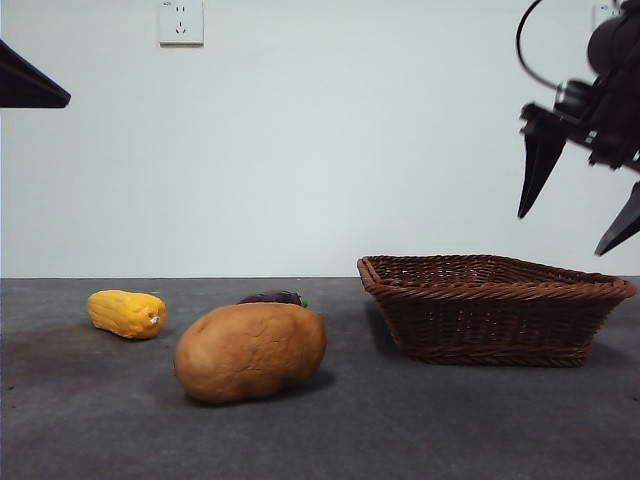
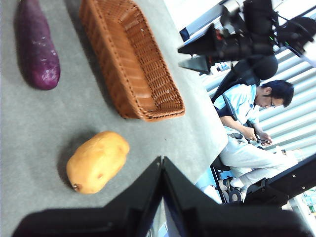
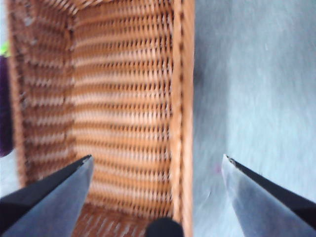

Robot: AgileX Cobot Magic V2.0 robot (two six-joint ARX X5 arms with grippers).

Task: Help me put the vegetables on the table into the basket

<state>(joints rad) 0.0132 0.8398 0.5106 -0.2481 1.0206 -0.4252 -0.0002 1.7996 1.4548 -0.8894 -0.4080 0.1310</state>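
A yellow corn cob (image 1: 125,313) lies on the table (image 1: 90,420) at the left. The big tan potato (image 1: 250,350) (image 2: 96,160) sits in the middle, and the purple eggplant (image 1: 272,298) (image 2: 37,47) peeks out just behind it. The brown wicker basket (image 1: 495,305) (image 2: 131,59) (image 3: 123,98) stands at the right and holds nothing. High over the basket's right end hangs my right gripper (image 1: 561,234) (image 3: 157,158), open and holding nothing. My left gripper (image 2: 162,160) is shut and holding nothing, well above the table to the left of the potato.
The left arm shows only as a black tip (image 1: 30,85) at the top left corner. A wall with a socket (image 1: 181,22) stands behind the table. A seated person (image 2: 247,123) is past the table's edge.
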